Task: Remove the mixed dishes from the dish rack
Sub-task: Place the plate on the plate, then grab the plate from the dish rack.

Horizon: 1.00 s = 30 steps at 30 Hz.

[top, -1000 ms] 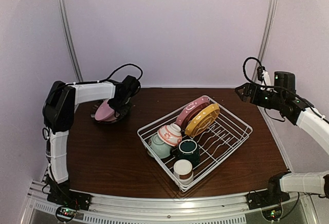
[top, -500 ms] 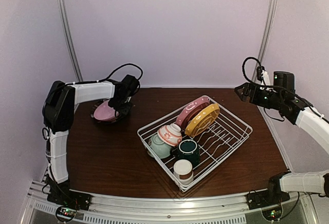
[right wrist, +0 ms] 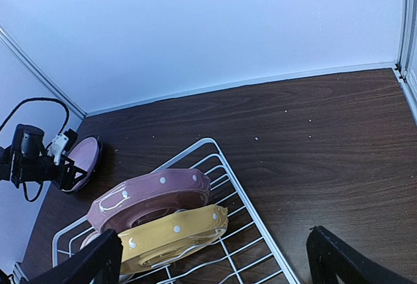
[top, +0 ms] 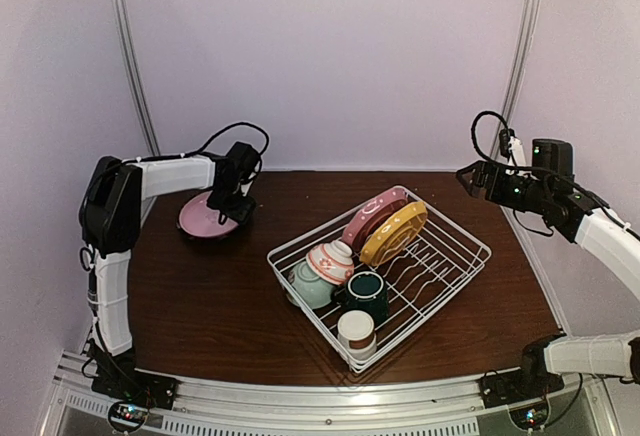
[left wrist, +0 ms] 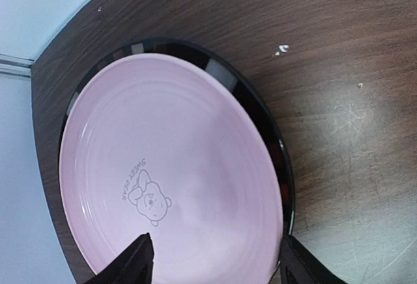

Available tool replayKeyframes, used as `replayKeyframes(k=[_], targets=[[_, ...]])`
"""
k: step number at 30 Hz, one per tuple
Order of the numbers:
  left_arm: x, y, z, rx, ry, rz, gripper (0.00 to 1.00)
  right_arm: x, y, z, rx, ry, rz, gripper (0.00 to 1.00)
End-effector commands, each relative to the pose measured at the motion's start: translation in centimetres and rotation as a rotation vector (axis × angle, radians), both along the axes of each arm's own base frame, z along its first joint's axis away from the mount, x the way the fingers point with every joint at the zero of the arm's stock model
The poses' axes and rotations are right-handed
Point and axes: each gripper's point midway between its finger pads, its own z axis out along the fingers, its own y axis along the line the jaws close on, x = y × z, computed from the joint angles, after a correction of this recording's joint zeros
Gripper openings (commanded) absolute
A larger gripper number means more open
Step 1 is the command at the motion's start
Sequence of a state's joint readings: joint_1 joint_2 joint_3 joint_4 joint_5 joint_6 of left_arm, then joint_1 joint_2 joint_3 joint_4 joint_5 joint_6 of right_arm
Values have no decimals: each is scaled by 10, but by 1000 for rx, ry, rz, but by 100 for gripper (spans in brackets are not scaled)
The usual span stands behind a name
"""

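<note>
A light pink plate (left wrist: 163, 167) with a bear print lies flat on a black dish (left wrist: 267, 134) at the table's far left (top: 205, 219). My left gripper (left wrist: 217, 266) hovers just over its right rim, open, holding nothing. The white wire dish rack (top: 445, 266) stands right of centre. It holds a dusky pink plate (top: 372, 214) and a yellow plate (top: 395, 232) on edge, a red-and-white bowl (top: 330, 261), a pale green bowl (top: 306, 286), a dark green mug (top: 366, 294) and a white-and-brown cup (top: 356, 332). My right gripper (top: 466, 178) hangs open, high beyond the rack's far right corner.
Pale walls close in the table at the back and on both sides. Bare dark wood (top: 210, 296) lies between the stacked plates and the rack. A black cable (top: 225, 138) loops above my left wrist.
My left gripper opened and let go of the light pink plate, which went from tilted to flat on the black dish. The gripper barely moved. The right arm stayed put.
</note>
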<state>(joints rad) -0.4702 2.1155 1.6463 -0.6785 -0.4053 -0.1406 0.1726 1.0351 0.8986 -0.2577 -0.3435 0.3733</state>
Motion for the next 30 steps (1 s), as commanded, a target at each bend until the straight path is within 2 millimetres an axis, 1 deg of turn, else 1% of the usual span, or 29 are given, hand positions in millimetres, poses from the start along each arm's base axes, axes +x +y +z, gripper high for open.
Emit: replayKeyframes(k=[1,3,5,6,8,12,17,18,20,22,26,28,30], targets=[[12,5,2,-43,-26,23,68,0,2,12,7,-24,1,100],[13,7,3,-49,-28,30,68,0,2,13,7,-25,1,100],[13,4,8,-66,-34,26,68,0,2,12,6,-26,1,100],[13,1,13,-81,-39,19,68,0,2,13,5,-26,0,100],[12,-7,30,-107,-74,-3,69,0,1,12,3,-25,-1,100],[4,-32,87,-184,-187,-84,74,0,1,9,0,-21,0,100],[-17,-67,160,-278,-309,-195,79,1,2,7,8,-20,0,100],[-23,-76,173,-305,-324,-224,80,1,2,8,8,-21,1,100],[-37,-97,191,-361,-337,-292,82,1,2,7,11,-21,2,100],[-53,-122,209,-420,-346,-374,83,1,2,6,10,-20,1,100],[-102,-186,234,-522,-355,-585,85,0,2,7,8,-24,1,100],[-126,-214,242,-549,-371,-671,85,0,1,6,5,-22,-1,100],[-148,-241,246,-588,-365,-752,85,0,0,4,2,-17,-5,100]])
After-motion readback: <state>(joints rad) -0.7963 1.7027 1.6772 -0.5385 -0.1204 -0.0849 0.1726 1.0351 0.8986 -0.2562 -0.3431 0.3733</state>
